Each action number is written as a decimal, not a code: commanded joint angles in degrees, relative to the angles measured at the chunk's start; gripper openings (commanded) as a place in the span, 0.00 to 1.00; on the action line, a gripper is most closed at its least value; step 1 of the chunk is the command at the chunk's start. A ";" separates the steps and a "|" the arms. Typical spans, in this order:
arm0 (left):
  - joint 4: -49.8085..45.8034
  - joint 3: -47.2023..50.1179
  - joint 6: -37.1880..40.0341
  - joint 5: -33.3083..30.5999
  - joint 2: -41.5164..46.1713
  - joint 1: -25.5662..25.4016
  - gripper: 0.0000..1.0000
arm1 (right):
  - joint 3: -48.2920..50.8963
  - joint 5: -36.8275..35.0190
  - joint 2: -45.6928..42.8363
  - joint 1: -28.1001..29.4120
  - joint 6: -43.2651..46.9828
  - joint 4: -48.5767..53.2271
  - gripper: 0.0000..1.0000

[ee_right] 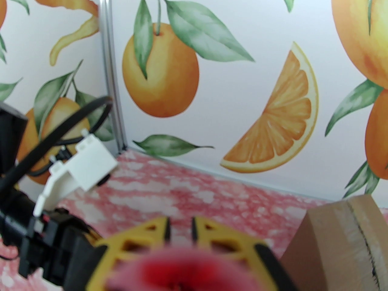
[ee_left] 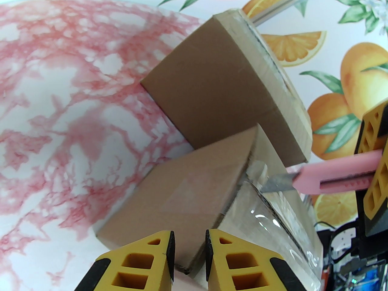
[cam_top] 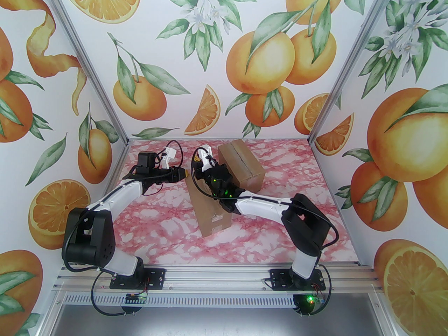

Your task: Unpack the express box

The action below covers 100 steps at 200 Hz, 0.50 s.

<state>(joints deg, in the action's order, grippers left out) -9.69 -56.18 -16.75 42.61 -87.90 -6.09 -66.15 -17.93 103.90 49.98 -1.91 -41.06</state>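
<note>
Two cardboard boxes (cam_top: 210, 212) (cam_top: 245, 168), pink marbled tabletop (cam_top: 157, 229), orange-print walls (cam_top: 224, 82)

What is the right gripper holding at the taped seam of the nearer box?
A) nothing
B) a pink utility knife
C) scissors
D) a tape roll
B: the pink utility knife sits clamped in the right gripper, its blade at the clear tape on the nearer box.

The near box (ee_left: 188, 192) and the far box (ee_left: 218, 80) were matt brown cardboard, rough at the cut edges. Clear, glossy tape (ee_left: 272, 220) lay wrinkled over the near box's seam. The knife (ee_left: 333, 170) had a smooth pink plastic body and a dull metal blade (ee_left: 275, 187). The table (cam_top: 157, 229) had a smooth, pink-marbled surface.
</note>
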 commanded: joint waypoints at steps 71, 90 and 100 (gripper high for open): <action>-3.37 0.06 -1.17 -7.42 4.87 -0.35 0.41 | -4.89 -1.54 -0.98 -0.34 -4.49 7.60 0.00; -7.24 -2.39 1.53 -7.63 5.43 -0.33 0.51 | -7.96 -0.70 -1.65 -1.36 -6.42 13.47 0.00; -8.05 -2.94 2.26 -7.34 5.76 -0.30 0.55 | -9.60 -0.15 -2.33 -1.67 -5.99 15.96 0.00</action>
<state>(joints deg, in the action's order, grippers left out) -13.45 -55.51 -18.02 35.64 -84.62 -6.20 -70.96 -19.27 103.37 49.65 -5.76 -32.49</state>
